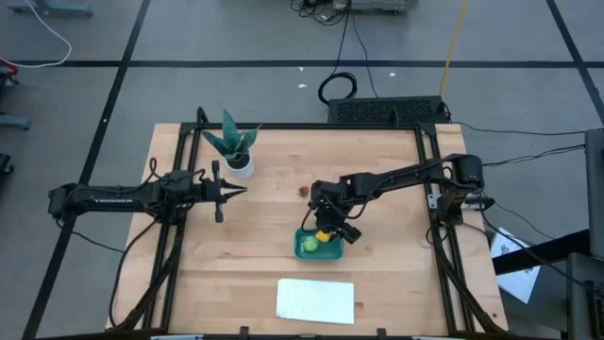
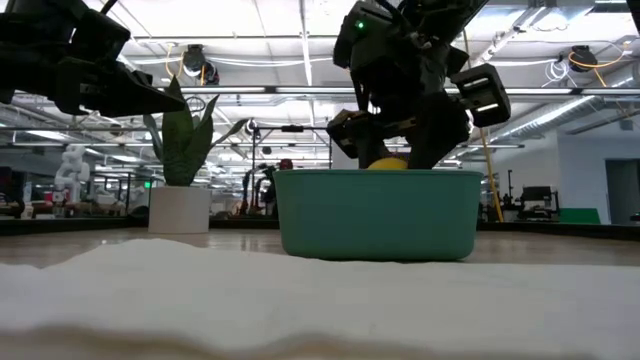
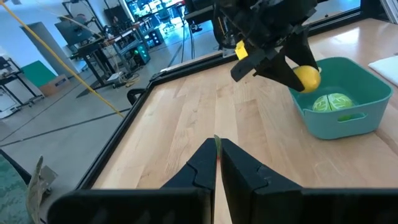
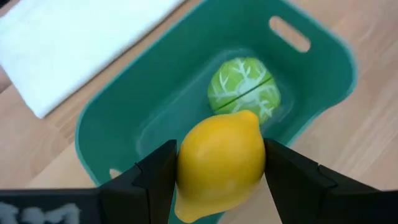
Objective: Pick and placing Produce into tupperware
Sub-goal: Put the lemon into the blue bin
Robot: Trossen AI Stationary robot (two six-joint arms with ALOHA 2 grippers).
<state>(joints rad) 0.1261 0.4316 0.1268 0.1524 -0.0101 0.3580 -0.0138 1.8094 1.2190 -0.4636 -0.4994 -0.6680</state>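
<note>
the right gripper point(image 4: 217, 180) hangs over the teal tupperware point(image 1: 330, 251), its two dark fingers point(image 4: 155, 177) clamped on either side of the yellow lemon point(image 4: 219, 163). the lemon sits between the pads above the tub's interior, just over the rim, not resting on the bottom. in the low view the lemon point(image 2: 388, 163) only peeks above the tub wall point(image 2: 376, 213), with the right gripper point(image 2: 400, 135) directly over it. in the left wrist view the lemon point(image 3: 307, 78) shows at the tip of the right gripper point(image 3: 292, 73), at the left edge of the tub point(image 3: 339, 121).

the light green round piece point(image 4: 243, 87) already lies on the floor of the tupperware, next to the wall with the slotted handle. from above it point(image 1: 310, 246) occupies the tub's left half, with the lemon point(image 1: 325, 235) beside it.

the small dark red piece point(image 1: 304, 191) lies on the bare wood near the table's middle, apart from the tub and toward the far edge from it.

the tupperware stands a little nearer the front edge than the table's centre, and the white sheet point(image 1: 315, 300) lies flat beside the front edge, just apart from the tub.

the left gripper point(image 1: 238, 192) waits over the left half of the table point(image 1: 396, 283), fingers point(image 3: 199, 171) nearly pressed together with nothing between them, close to the potted plant point(image 1: 236, 146) near the far left corner.
</note>
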